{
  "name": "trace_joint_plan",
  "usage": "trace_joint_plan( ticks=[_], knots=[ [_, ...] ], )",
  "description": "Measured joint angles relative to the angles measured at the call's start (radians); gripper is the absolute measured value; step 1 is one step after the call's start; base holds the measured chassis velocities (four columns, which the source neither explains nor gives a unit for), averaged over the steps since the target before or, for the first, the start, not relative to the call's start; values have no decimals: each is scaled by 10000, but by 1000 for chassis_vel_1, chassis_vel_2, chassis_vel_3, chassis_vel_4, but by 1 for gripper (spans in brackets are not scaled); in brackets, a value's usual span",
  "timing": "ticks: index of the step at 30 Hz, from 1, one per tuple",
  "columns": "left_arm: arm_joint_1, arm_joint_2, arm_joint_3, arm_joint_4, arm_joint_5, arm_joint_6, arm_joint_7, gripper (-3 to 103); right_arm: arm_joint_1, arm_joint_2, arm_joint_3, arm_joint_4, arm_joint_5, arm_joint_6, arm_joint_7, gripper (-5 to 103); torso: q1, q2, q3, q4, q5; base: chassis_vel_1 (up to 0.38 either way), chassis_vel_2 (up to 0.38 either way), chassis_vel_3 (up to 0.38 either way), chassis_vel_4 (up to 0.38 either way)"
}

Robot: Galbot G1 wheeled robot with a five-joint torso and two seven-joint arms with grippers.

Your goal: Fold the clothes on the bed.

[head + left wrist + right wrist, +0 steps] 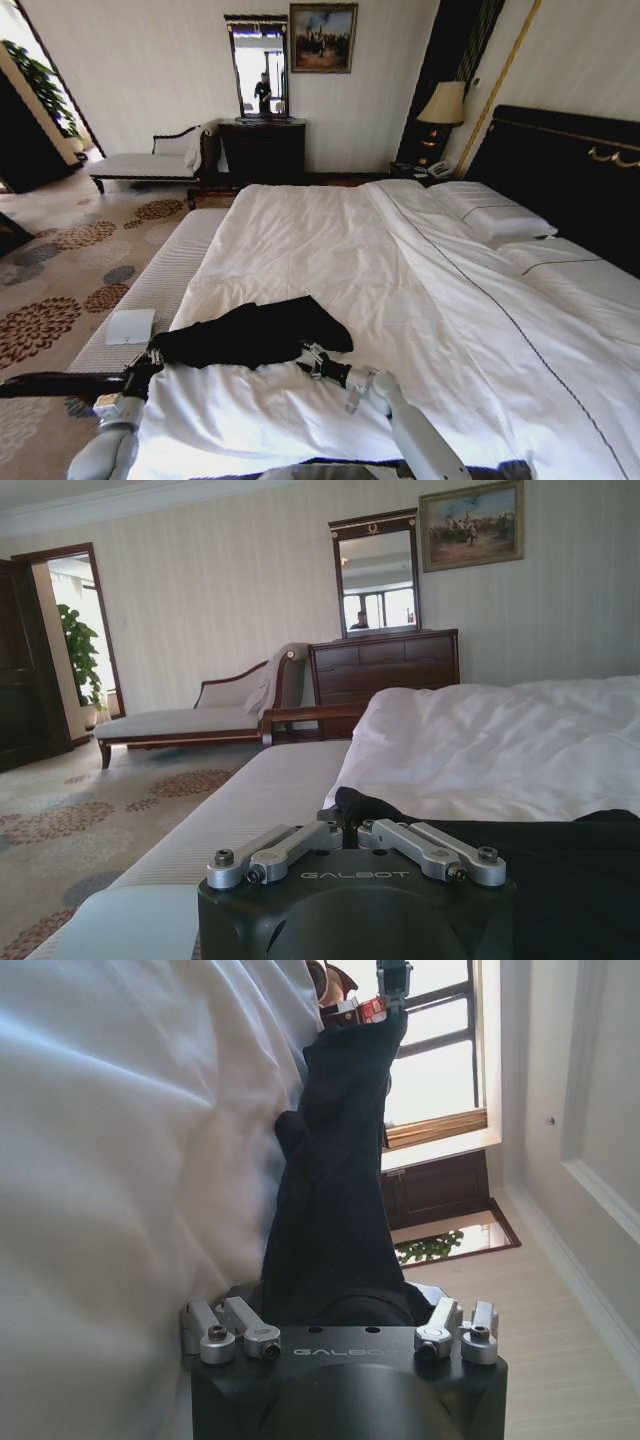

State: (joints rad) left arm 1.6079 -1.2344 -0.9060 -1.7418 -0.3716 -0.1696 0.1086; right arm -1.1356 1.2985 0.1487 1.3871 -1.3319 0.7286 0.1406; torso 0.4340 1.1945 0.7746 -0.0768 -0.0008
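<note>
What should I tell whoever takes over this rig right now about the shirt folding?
Left end effector: shut on the black T-shirt at its end by the bed's left edge.
Right end effector: closing on the T-shirt's other end, farther in on the duvet.
T-shirt: bunched into a long band between the two, lying near the foot of the bed, beside the striped bench with a white pad.
Done: left end gripped.
Left: no neat fold is visible yet; folding remains.
</note>
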Motion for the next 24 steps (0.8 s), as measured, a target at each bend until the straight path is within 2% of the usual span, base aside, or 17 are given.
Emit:
trace_joint_plan(
  ticks=[2,3,6,8,11,12,13,15,18,20,21,24],
  knots=[
    [-3,14,-12,51,-19,-4,0,1,24,27,-47,-3,68,-195,256,68,0,0,0,0,1,0,0,0,0],
    [-3,14,-12,51,-19,-4,0,1,24,27,-47,-3,68,-195,256,68,0,0,0,0,1,0,0,0,0],
    [3,13,-20,118,-36,-28,-1,1,33,36,-80,-7,160,-428,545,52,0,0,0,0,1,0,0,0,0],
    [3,13,-20,134,-37,-34,-1,1,33,38,-80,-7,166,-460,581,52,0,0,0,0,1,0,0,0,0],
    [-20,5,-9,184,-38,-42,-2,1,28,54,-81,-13,199,-539,721,36,0,0,0,0,0,0,0,0,0],
    [-27,-1,-5,185,-37,-43,-2,1,25,54,-83,-12,207,-543,740,36,0,0,0,0,0,0,0,0,0],
    [-41,-20,6,185,-36,-43,-3,1,3,44,-94,-10,222,-545,766,25,0,0,0,0,1,0,0,0,0],
    [-44,-32,11,183,-33,-43,-4,1,-23,28,-105,0,231,-539,772,25,0,0,0,0,1,0,0,0,0],
    [-40,-52,14,165,-20,-43,-8,1,-137,-45,-143,26,242,-439,773,8,0,0,0,0,1,0,0,0,0],
    [-33,-52,14,158,-18,-43,-9,1,-160,-55,-148,22,237,-424,773,8,0,0,0,-1,1,0,0,0,0],
    [-14,-53,7,143,-15,-43,-10,1,-211,-69,-148,-14,171,-384,772,3,0,0,0,0,1,0,0,0,0],
    [9,-58,-2,118,-9,-43,-11,1,-258,-65,-122,-51,-54,-292,788,1,0,0,0,0,2,0,0,0,0]
  ],
)
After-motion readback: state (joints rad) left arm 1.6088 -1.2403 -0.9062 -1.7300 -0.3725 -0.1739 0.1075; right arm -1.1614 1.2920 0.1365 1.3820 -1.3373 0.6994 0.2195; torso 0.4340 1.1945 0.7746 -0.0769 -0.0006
